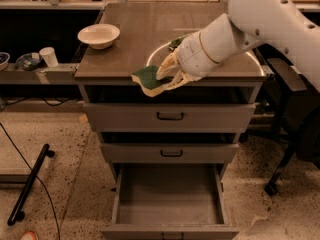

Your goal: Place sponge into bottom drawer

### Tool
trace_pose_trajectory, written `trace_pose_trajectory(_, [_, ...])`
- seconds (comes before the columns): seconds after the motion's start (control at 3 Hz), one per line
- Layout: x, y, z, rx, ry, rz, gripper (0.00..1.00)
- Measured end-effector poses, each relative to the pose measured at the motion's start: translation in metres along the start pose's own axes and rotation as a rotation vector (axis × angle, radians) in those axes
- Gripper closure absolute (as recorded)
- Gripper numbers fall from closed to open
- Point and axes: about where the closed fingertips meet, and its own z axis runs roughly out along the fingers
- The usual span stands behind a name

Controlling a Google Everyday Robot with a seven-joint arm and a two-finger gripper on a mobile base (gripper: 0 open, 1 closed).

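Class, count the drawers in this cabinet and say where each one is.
3: top drawer shut, middle drawer shut, bottom drawer pulled open. The gripper holds the sponge at the countertop's front edge.

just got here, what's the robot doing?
The robot's hand is gripping the sponge at the front edge of the cabinet top, above the two shut upper drawers. The bottom drawer is pulled open below, and the sponge is not yet in it. A white bowl sits on the top, back left.

Grey bottom drawer; white bowl; sponge dark green over yellow; cream claw at countertop front edge.
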Motion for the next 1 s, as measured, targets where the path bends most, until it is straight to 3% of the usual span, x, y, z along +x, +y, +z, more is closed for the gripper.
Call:
trace_pose_trajectory(0.33, [0.011, 0.032, -0.001, 0.035, -0.028, 0.068, 1.0])
trace_pose_trajectory(0.67, [0.018, 0.138, 0.034, 0.114, -0.214, 0.252, 1.0])
trace_pose_trajectory(1.0, [0.051, 0.217, 0.011, 0.161, -0.223, 0.366, 1.0])
